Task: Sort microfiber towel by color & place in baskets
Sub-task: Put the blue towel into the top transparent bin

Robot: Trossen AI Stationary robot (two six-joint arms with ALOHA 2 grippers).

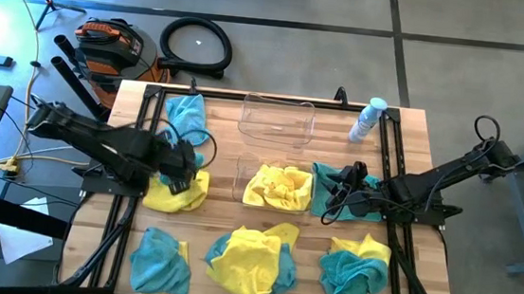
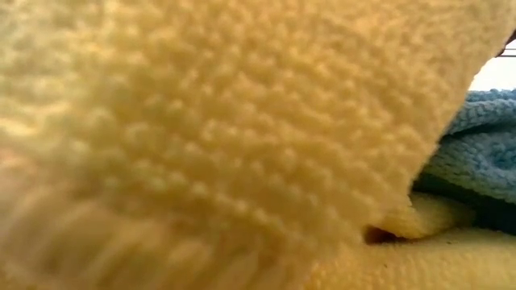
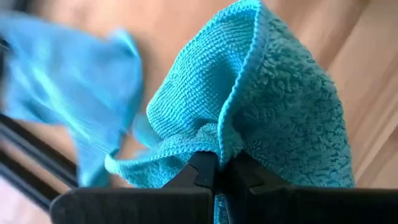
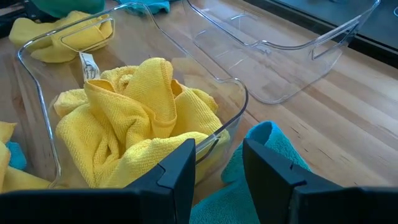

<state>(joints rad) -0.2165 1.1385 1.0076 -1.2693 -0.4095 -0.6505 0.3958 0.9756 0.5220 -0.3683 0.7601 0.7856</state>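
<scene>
Left wrist view: left hand (image 3: pixel 221 177) pinches teal towel (image 3: pixel 261 106).

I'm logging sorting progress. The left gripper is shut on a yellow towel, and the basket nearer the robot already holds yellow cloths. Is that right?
Not quite: the towel is teal-blue, not yellow. The left wrist view shows the left gripper shut on a teal-blue towel. The rest holds: the basket nearer the robot already holds yellow cloths.
</scene>
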